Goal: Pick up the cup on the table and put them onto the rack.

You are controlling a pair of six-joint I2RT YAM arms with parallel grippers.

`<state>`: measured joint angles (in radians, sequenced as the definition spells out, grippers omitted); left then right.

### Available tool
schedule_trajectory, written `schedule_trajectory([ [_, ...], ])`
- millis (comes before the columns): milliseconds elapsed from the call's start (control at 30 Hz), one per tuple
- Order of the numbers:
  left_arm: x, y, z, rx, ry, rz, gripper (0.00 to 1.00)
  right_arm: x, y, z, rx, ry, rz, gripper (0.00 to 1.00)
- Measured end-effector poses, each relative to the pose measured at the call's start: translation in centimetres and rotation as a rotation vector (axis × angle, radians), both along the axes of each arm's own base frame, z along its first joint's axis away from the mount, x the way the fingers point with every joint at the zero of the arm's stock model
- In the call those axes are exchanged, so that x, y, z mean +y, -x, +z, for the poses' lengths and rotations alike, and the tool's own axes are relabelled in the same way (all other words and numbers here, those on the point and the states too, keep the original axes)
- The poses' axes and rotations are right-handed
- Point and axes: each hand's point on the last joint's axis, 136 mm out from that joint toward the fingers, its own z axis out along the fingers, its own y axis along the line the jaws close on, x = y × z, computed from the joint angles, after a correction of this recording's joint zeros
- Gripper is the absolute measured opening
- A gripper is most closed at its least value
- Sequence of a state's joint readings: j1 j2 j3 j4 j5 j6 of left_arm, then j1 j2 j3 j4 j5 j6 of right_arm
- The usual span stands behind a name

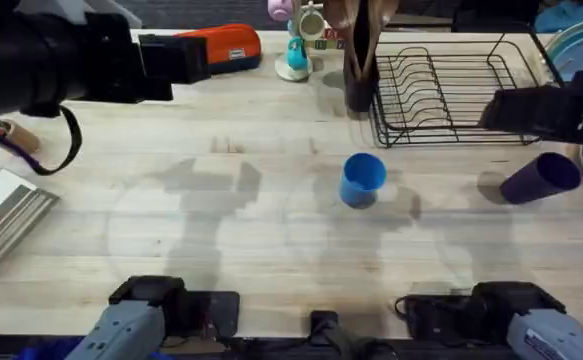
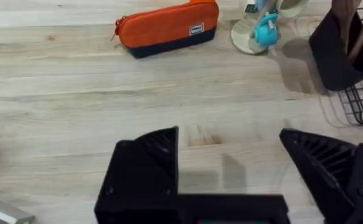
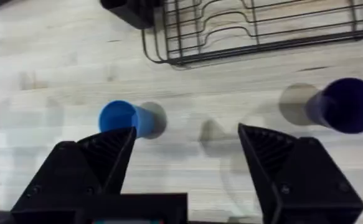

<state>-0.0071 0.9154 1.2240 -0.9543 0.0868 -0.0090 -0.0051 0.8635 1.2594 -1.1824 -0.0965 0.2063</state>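
Cup [image 1: 362,179]: light-blue tumbler, upright on the table [image 1: 221,240], just in front of the rack [image 1: 451,85], apart from it.
Right gripper [image 3: 187,149]: released, jaws spread wide, empty; cup [image 3: 128,118] well below and off to its left, outside the gap.
Left gripper [image 2: 231,155]: released, empty, well apart from the cup.
Dark-blue cup [image 1: 541,178]: beside the rack's near right corner.

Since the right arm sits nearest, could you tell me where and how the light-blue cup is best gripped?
Grip the light-blue cup across its rim and upper wall, coming from above. It stands upright and mouth-up on the table, short of the rack. The right gripper is open, wider than the cup. Its handleless round wall probably suits any angle.
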Motion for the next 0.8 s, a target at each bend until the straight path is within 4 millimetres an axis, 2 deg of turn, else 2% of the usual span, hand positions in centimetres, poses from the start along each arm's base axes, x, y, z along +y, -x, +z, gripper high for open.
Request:
schedule_trajectory([
  [467,0.0,0.1,-0.1,0.007,0.000,0.000,0.993,1.8,-1.1,-1.5,0.090,-0.082,0.065,0.997],
  [800,0.0,0.1,-0.1,0.007,0.000,0.000,0.993,5.1,-1.4,-3.2,0.175,-0.057,0.208,0.998],
])
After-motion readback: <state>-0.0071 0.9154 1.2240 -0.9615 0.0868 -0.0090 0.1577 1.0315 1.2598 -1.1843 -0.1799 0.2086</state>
